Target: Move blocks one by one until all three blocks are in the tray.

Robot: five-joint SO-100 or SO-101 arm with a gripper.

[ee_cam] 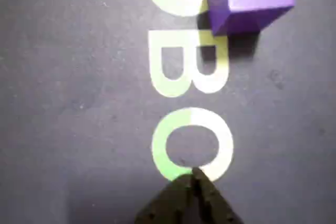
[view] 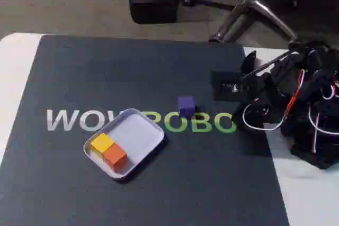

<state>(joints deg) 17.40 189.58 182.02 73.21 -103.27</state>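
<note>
The jaws (ee_cam: 193, 174) sit closed and empty at the wrist view's bottom edge; the purple block (ee_cam: 247, 1) lies upper right, yellow block (view: 101, 143) and orange block (view: 115, 156) in the tray (view: 143, 128).

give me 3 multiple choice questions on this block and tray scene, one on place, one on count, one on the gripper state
1. Where is the purple block?
A. in the tray
B. on the dark mat, outside the tray
C. held in the gripper

2. How many blocks lie in the tray?
A. one
B. two
C. three

3. How does the gripper stand?
A. shut, holding nothing
B. open wide
C. shut on a block

Answers:
1 B: in the fixed view it sits on the mat beside the tray's rim.
2 B: the yellow block and the orange block are inside.
3 A: the wrist view shows the fingertips together with nothing between them.
</note>
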